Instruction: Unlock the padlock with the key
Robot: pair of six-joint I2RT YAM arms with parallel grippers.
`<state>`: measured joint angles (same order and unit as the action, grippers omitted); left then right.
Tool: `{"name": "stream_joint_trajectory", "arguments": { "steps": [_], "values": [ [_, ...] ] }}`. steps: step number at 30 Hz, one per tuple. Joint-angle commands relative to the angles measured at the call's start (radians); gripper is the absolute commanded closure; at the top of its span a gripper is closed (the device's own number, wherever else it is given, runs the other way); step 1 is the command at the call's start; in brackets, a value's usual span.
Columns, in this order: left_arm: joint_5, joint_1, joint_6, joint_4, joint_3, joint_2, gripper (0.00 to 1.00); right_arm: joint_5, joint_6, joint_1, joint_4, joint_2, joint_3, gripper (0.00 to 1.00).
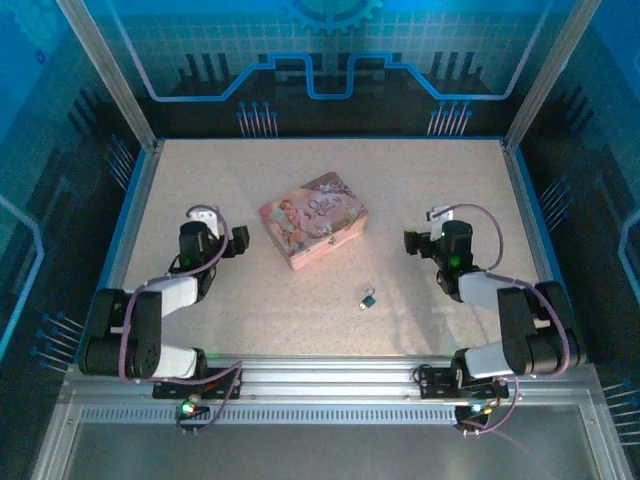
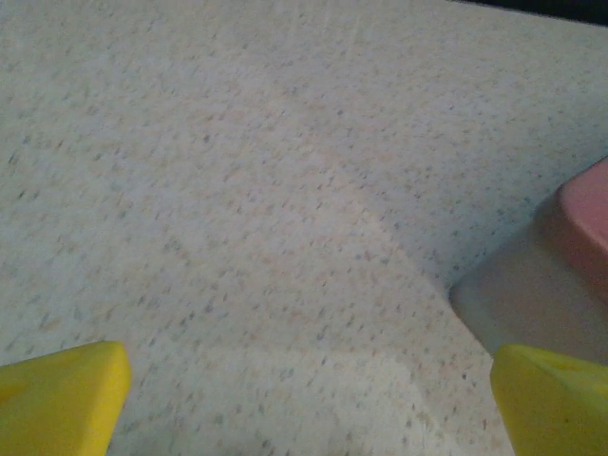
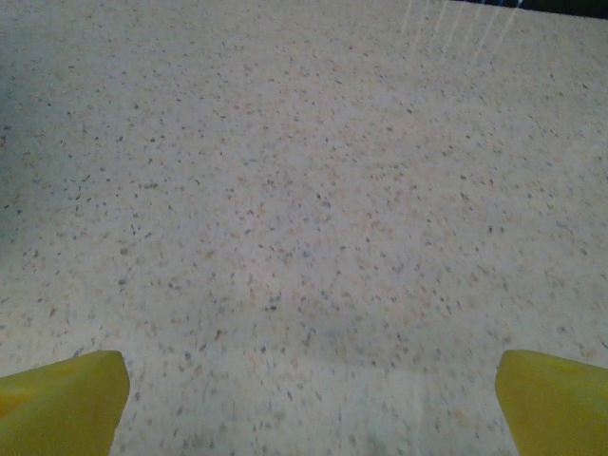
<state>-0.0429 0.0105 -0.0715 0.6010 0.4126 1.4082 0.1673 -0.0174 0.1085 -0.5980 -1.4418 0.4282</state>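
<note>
Near edge: both arm bases are bolted to the rail, with the arms folded forward over the speckled table. The padlock lies flat on the table, closer to the bases than either gripper. It is back and to the left of the right gripper and well apart from it, and further still from the left gripper, off to that one's right. A thin dark sliver touching the padlock's near end looks like the key, but it is too small to tell whether it is seated in the lock or just lying against it. Nothing is touching either one. Right gripper: jaws spread wide and nothing held. In the right wrist view its yellow fingertips sit at the bottom corners with only bare table between and ahead of them. Left gripper: also spread wide and holding nothing. In the left wrist view its yellow fingertips are in the bottom corners. The corner of the pink illustrated tin sits just ahead of its right finger, close, and I cannot tell whether they touch. From above, the tin lies skewed between the two grippers, nearer the left one and slightly further out than both.
</note>
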Motion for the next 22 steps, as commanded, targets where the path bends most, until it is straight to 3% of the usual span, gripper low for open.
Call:
{"name": "stream_joint_trajectory", "arguments": {
  "steps": [1,3,7,22],
  "values": [
    [0.051,0.017,0.056,0.271,-0.034,0.088,0.01,-0.045,0.021,-0.035,-0.194,-0.065,-0.011,0.00],
    [0.066,0.019,0.058,0.391,-0.056,0.155,0.01,-0.051,0.009,-0.044,-0.184,-0.063,-0.009,0.00],
    [0.052,0.019,0.056,0.295,-0.026,0.133,0.01,-0.055,0.008,-0.046,-0.172,-0.060,-0.007,0.00],
    [0.055,0.014,0.062,0.303,-0.025,0.139,0.01,-0.113,0.027,-0.050,-0.146,-0.062,0.010,0.00]
  ]
}}
